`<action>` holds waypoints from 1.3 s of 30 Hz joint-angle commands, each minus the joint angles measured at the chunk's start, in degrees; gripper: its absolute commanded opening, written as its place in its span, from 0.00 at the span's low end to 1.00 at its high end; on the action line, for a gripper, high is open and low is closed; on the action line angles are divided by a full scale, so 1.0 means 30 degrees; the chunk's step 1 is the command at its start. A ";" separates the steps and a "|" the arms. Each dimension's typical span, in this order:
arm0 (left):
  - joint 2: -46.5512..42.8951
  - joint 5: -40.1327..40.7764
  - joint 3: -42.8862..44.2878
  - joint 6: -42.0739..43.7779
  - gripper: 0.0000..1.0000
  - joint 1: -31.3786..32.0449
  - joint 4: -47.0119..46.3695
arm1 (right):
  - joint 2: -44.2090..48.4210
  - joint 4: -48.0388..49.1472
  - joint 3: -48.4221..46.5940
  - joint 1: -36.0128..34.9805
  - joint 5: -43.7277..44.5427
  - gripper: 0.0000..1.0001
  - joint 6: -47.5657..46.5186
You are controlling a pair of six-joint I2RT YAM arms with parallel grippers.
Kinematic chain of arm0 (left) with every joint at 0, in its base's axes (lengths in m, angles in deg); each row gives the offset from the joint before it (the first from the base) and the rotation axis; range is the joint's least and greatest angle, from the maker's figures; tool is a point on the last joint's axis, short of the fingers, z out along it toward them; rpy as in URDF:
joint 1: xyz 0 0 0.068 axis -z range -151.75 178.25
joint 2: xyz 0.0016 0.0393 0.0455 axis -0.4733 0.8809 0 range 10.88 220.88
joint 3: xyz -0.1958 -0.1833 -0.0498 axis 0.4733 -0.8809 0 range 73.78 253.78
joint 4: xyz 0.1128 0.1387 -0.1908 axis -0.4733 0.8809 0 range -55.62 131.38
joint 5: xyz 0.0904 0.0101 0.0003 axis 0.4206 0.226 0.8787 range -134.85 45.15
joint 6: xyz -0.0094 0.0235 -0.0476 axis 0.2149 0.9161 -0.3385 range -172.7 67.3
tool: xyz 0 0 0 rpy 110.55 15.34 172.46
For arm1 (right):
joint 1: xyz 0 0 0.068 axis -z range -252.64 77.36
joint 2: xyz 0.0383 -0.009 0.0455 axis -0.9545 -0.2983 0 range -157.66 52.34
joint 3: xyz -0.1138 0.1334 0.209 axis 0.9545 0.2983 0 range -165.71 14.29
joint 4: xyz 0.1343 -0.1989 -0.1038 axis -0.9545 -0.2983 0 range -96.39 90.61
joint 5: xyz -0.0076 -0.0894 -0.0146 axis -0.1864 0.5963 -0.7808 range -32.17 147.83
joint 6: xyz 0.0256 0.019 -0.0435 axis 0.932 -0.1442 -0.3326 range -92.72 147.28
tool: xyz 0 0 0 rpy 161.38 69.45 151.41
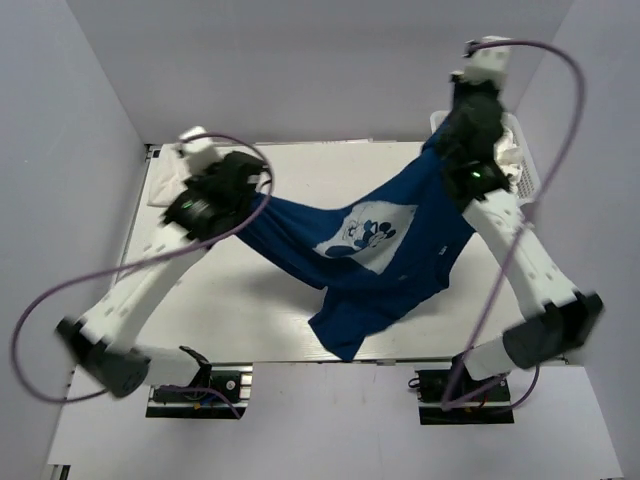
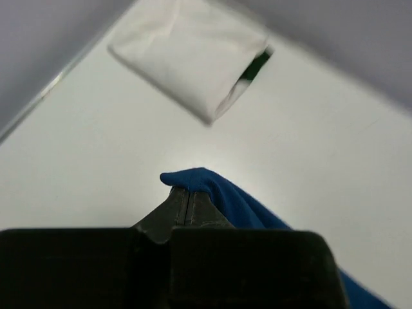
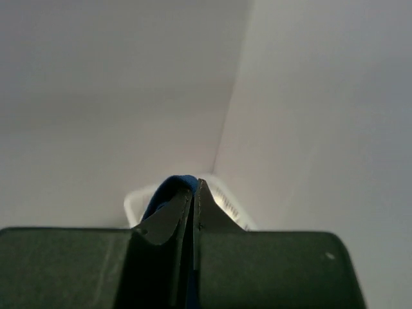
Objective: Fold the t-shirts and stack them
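Observation:
The royal-blue t-shirt with its pale cartoon-mouse print hangs stretched between both arms above the table, its lower part sagging to the near edge. My left gripper is shut on one blue edge at the left. My right gripper is shut on the other blue edge, raised high at the back right. A folded white t-shirt with dark edging lies at the table's far left corner; it also shows in the top view.
The white lattice basket stands at the back right behind my right arm, and its rim shows in the right wrist view. Grey walls close in the table on three sides.

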 commanded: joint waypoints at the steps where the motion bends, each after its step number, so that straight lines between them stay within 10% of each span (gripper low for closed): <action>1: 0.3522 -0.2775 -0.1378 -0.1931 0.00 -0.1713 0.1091 | -0.3007 -0.3036 0.0190 0.0720 -0.1533 0.00 0.4701; 10: 1.0175 -0.7147 -0.1852 0.0003 0.00 -0.5556 -0.2162 | -1.3266 -0.8135 -0.7659 0.0695 -0.2063 0.00 0.5114; 13: 1.1963 -0.8056 -0.0132 0.0269 0.00 -0.6377 -0.1323 | -1.5348 -0.9598 -1.0731 0.0578 -0.2796 0.30 0.5493; 16: 1.2786 -0.8059 0.1716 0.0269 0.47 -0.6846 0.0376 | -1.5647 -1.0623 -1.1532 0.0578 -0.4197 0.85 0.5961; 19: 1.2352 -0.8059 0.2251 0.0269 0.84 -0.7023 0.1493 | -1.4275 -1.2115 -1.1124 0.0461 -0.6396 0.90 0.7191; 21: 1.0802 -0.8233 0.1756 0.0093 1.00 -0.7023 0.1674 | -1.3336 -1.2442 -0.9662 0.0314 -0.8444 0.90 0.7864; 30: 0.4822 -1.2071 -0.1933 0.2025 1.00 -0.7199 0.0385 | -0.5336 -1.3585 -0.0152 -0.0915 -1.6591 0.90 1.2494; 39: 0.4789 -1.2597 -0.4749 0.0710 1.00 -0.8047 -0.0638 | -0.0296 -1.5783 1.1655 -0.2262 -1.6273 0.90 1.4517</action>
